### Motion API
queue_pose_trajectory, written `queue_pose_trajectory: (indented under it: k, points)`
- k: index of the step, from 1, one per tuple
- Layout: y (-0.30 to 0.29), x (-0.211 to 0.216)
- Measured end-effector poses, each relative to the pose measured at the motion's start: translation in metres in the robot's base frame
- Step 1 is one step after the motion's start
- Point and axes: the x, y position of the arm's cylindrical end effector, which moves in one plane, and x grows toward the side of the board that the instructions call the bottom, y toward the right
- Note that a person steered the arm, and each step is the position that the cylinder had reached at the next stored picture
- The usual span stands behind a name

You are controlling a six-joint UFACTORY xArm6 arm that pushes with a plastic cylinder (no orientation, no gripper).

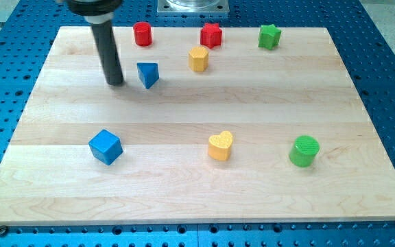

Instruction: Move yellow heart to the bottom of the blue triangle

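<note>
A: Wide view first: the pale wooden tabletop (266,103) sits on a blue perforated base (389,82), small blocks scattered across it. No gripper on this rig, so there is nothing to call wide, narrow or holding, just a straight dark rod.

B: And my tip (116,83) is planted near the view's top left, just beside the blue triangle block (148,74), on its left, apart from it.

A: Where's the target?

B: The yellow heart block (220,145) lies well apart, toward the view's bottom right of my tip, between the blue cube (105,146) and the green cylinder (304,151).

A: So that diagonal decides it?

B: I'd say so: my tip likely has to get round to the heart's far right side, then push it up-left to just below the triangle.
</note>
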Motion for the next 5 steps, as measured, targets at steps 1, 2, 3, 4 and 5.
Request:
queue_pose_trajectory:
  k: [1, 2, 3, 4, 5]
  points:
    - [0.077, -0.001]
    - [0.121, 0.01]
    - [0.097, 0.014]
    - [0.099, 0.069]
    - [0.179, 0.093]
